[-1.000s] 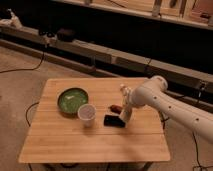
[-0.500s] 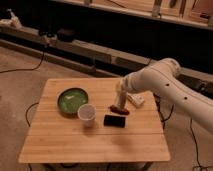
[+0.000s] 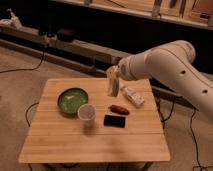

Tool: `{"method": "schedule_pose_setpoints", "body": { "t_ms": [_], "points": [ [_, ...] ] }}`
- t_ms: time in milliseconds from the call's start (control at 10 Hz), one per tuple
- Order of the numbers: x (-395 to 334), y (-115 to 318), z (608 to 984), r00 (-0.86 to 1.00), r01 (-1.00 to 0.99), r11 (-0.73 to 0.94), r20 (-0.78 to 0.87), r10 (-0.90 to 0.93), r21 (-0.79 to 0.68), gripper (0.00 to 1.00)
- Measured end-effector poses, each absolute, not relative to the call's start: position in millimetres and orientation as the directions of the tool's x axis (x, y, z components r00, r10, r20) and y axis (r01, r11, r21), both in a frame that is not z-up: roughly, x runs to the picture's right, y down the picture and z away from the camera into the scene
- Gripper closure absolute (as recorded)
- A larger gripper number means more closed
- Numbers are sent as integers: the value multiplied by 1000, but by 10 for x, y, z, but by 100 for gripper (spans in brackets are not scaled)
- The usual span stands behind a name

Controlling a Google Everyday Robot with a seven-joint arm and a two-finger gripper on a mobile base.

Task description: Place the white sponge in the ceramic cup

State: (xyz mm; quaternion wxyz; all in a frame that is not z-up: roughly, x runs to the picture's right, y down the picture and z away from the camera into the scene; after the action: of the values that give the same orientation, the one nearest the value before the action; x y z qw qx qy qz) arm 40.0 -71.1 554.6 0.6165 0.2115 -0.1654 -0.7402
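My gripper [image 3: 114, 76] hangs above the table's middle, at the end of the white arm that comes in from the right. It is shut on the white sponge [image 3: 113, 87], an off-white block held upright in the air above the tabletop. The ceramic cup [image 3: 86, 112], small, white and round, stands upright on the wooden table [image 3: 60, 142], to the lower left of the sponge and apart from it. The cup looks empty.
A wide green bowl [image 3: 72, 100] sits just left of the cup. A flat black rectangle [image 3: 115, 120] lies right of the cup, with a small reddish-brown item [image 3: 119, 108] behind it. A whitish bottle-like item [image 3: 132, 96] lies right of the sponge. Cables run across the floor.
The gripper has risen from the tabletop near the black rectangle, lifting the sponge clear of the table. The arm has swung higher.
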Motion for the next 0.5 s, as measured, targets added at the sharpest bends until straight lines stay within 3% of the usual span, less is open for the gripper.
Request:
{"method": "schedule_pose_setpoints", "body": {
  "t_ms": [500],
  "points": [
    [378,-724,5535,-155,840,-192,-114,-981,507,83]
  ]
}}
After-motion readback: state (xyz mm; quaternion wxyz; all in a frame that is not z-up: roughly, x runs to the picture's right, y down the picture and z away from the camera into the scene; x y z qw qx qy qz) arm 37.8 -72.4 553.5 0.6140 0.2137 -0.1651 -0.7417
